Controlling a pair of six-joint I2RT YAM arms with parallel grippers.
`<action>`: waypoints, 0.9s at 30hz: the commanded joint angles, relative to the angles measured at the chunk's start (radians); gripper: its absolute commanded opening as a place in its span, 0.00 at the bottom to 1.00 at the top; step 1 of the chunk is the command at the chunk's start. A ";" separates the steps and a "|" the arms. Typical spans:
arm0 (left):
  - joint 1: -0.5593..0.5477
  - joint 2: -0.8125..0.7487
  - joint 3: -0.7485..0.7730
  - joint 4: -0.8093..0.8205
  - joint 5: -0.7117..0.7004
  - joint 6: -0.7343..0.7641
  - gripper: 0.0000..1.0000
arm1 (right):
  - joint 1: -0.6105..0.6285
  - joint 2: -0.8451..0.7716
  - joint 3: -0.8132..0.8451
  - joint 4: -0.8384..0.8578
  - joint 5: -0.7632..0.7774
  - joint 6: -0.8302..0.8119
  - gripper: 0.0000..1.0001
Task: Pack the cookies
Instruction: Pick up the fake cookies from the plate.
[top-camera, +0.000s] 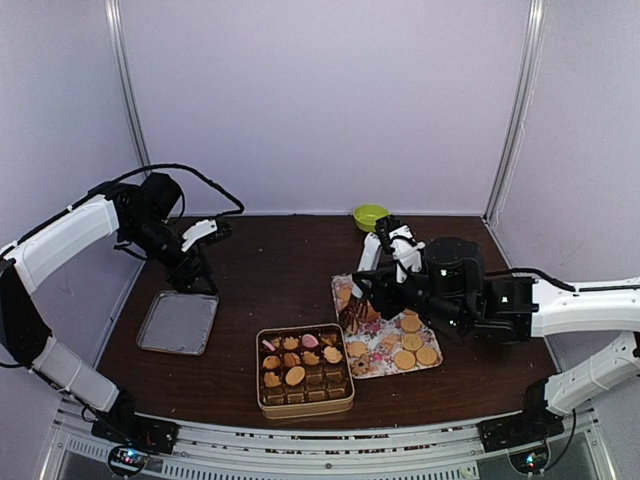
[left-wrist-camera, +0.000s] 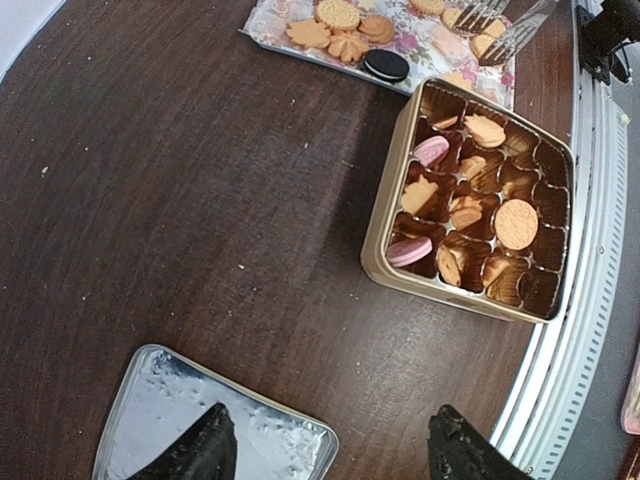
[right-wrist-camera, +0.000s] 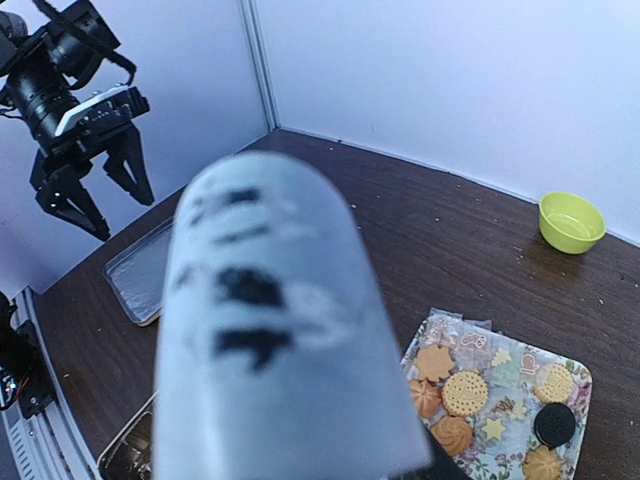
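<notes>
Dark tabletop (top-camera: 280, 270); cookies (top-camera: 411, 324) just beside right gripper (top-camera: 354, 306)

Tan, pink and dark cookies (left-wrist-camera: 516, 223) lie in tin (left-wrist-camera: 385, 200) and on tray (left-wrist-camera: 425, 45).

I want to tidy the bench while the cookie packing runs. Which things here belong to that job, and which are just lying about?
Job: cookies, compartment tin, patterned tray, tongs.
Lying about: green bowl, silver tray (possibly the tin's lid, unused now).
</notes>
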 joint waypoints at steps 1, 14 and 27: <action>0.002 0.014 0.012 -0.011 0.001 0.008 0.68 | -0.024 -0.021 -0.043 0.012 0.065 0.042 0.38; 0.002 0.013 0.028 -0.021 0.009 -0.002 0.68 | -0.045 0.078 -0.101 0.103 0.064 0.091 0.40; 0.002 0.004 0.028 -0.023 0.007 0.002 0.68 | -0.045 0.134 -0.141 0.178 0.025 0.154 0.40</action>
